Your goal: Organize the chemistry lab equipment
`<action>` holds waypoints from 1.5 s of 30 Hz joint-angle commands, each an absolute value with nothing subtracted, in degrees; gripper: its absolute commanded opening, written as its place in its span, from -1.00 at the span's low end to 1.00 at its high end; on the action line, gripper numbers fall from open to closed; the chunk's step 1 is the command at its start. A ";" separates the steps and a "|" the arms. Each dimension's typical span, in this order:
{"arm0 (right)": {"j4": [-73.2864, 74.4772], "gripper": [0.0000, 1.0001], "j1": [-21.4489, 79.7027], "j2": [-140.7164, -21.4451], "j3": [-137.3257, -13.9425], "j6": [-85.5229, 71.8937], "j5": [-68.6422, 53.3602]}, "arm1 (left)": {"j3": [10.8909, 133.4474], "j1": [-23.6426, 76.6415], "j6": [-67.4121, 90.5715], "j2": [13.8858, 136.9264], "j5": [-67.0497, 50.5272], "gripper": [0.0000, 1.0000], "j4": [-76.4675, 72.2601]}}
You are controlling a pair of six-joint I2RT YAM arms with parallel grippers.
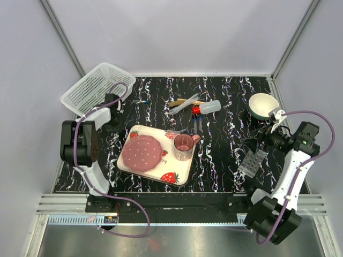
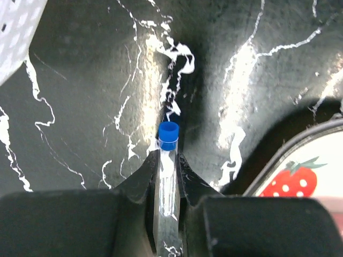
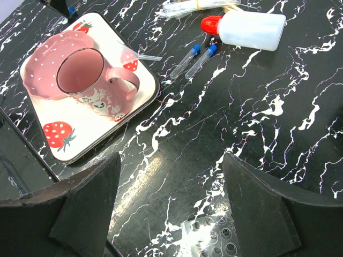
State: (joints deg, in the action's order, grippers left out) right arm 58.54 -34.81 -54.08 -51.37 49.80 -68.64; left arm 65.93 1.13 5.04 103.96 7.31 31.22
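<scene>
My left gripper (image 2: 168,163) is shut on a thin clear tube with a blue cap (image 2: 168,135), low over the black marble tabletop; from above it (image 1: 114,124) sits between the white basket and the tray. A translucent bottle with a red cap (image 1: 208,107) (image 3: 252,29) lies at the back centre. Two more blue-tipped tubes (image 3: 193,60) lie just in front of it. A tan wooden tool (image 1: 185,100) and a bundle of clear droppers (image 1: 182,106) rest to its left. My right gripper (image 3: 171,160) hangs open and empty above the clear perforated rack (image 1: 252,163) (image 3: 214,238).
A strawberry-print tray (image 1: 177,176) at centre front carries a pink plate (image 1: 141,152) and a pink cup (image 1: 183,147). A white mesh basket (image 1: 96,88) stands at the back left. A white bowl (image 1: 263,105) sits at the back right, beside the right arm.
</scene>
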 commanded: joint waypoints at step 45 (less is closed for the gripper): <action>45.26 0.57 14.50 -78.66 -76.73 0.96 -68.20 | 56.95 51.24 32.78 70.66 -15.56 -0.88 -9.05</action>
